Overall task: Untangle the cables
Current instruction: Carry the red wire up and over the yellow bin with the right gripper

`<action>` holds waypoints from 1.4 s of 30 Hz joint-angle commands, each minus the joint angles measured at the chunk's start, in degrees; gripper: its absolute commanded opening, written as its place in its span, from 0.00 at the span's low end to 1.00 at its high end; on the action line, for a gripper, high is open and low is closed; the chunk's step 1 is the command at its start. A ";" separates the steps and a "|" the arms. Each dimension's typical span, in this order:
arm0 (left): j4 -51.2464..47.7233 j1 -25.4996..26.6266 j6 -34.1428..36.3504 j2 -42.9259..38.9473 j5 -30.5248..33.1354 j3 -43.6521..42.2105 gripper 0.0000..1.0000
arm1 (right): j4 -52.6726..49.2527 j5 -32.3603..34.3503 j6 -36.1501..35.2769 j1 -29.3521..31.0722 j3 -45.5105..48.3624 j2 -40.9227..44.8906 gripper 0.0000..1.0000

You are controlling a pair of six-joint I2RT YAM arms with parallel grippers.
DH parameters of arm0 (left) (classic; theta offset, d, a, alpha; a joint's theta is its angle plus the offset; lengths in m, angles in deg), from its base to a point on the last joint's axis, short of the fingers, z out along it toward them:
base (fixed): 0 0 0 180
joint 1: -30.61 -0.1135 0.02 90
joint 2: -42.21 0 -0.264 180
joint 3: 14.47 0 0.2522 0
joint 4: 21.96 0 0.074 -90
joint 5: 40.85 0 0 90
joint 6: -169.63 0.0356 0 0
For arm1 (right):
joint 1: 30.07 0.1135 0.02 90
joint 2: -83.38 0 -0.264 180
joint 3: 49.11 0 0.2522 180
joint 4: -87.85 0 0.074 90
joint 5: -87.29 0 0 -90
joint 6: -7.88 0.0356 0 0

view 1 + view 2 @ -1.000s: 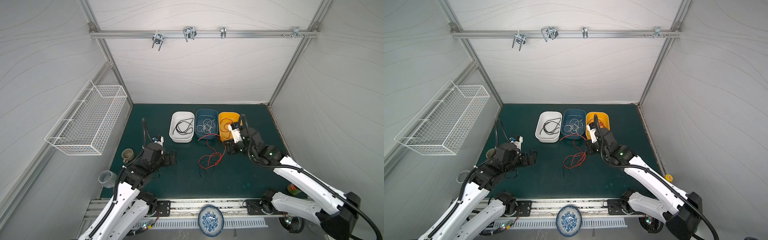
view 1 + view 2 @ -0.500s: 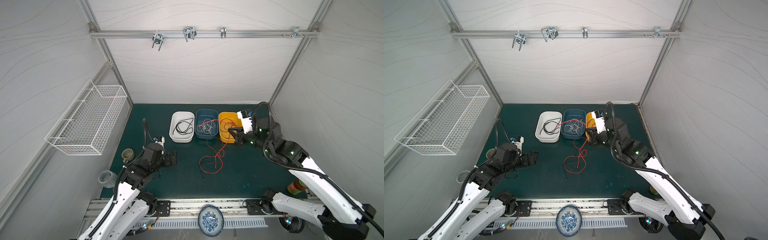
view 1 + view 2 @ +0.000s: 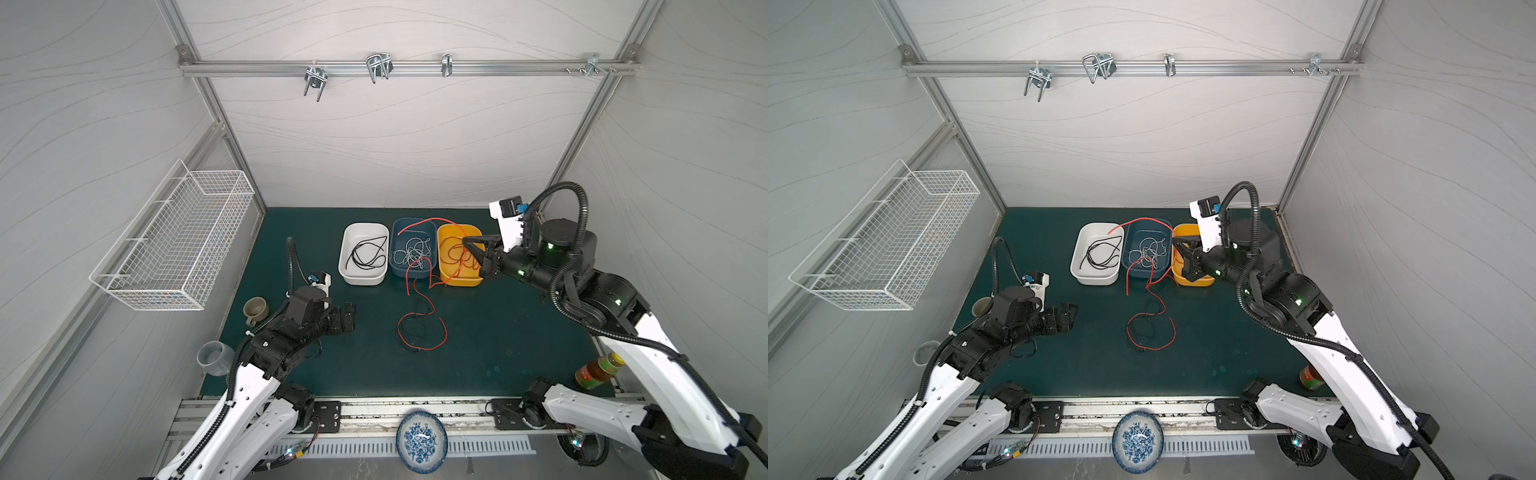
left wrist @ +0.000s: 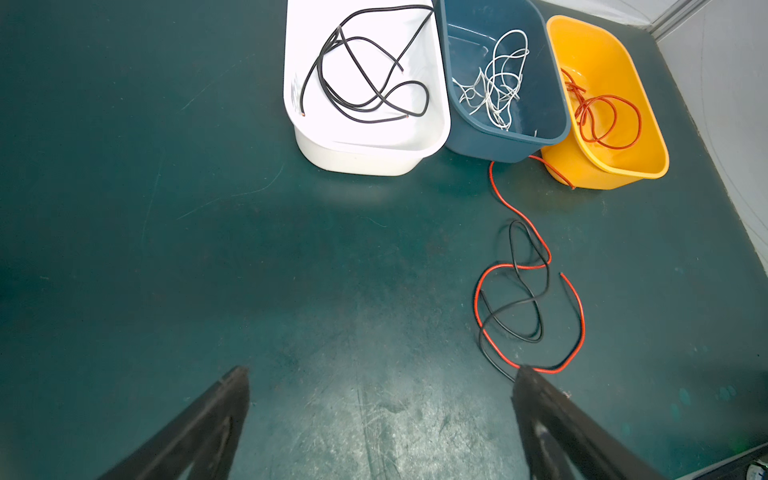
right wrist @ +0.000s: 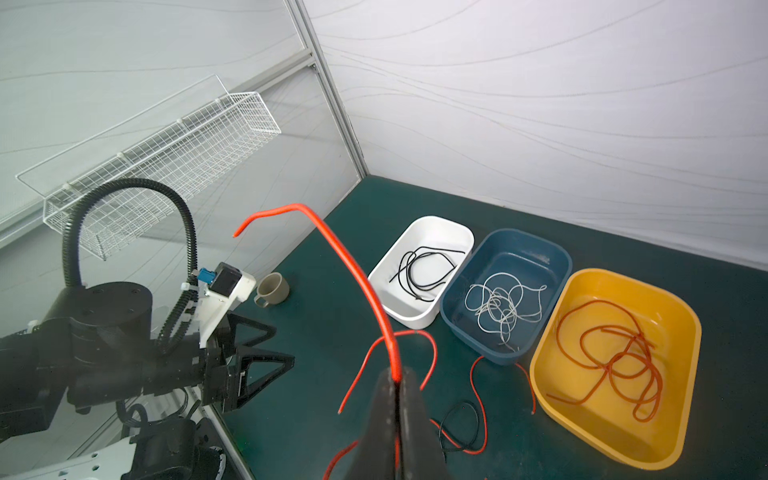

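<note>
Lifted and pulled back toward the yellow tray [image 3: 465, 281] over the last second, with the right fingers [image 3: 473, 249] pinched tight on a red cable [image 3: 434, 219]. Seen in both top views arcing from that grip out above the blue tray [image 3: 400, 272] to a free end, and dropping beneath the grip to a second hanging end, separate from the red loop lying on the bench [image 3: 519, 332], stretched longer than a second ago. Loop and held length two separate cables. No change at the left fingers [image 3: 348, 318]: spread wide, holding nothing, well apart from the loop. Turning to the left wrist view: loop just beyond one fingertip, threaded by a single black cable [image 4: 512, 249] crossing the red more than once, so not yet free. Farther ahead of those fingers, sorted already: black cables [image 4: 376, 97] in the white tray [image 4: 365, 162], white cables [image 4: 494, 91] in the blue, red cables [image 4: 584, 110] in the yellow. Turning to the right wrist view: clamped on the red right at the tips, a stiff length rising away, slack strands hanging underneath toward the bench. Judged from this: nearly done, last red and black pair still to be teased apart; probably calls for dropping the held red into the yellow tray first.
</note>
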 commanded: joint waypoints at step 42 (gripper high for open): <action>2.41 0.95 0.71 0.31 -0.28 -0.02 1.00 | 23.92 1.96 16.72 -30.13 12.42 -23.53 0.00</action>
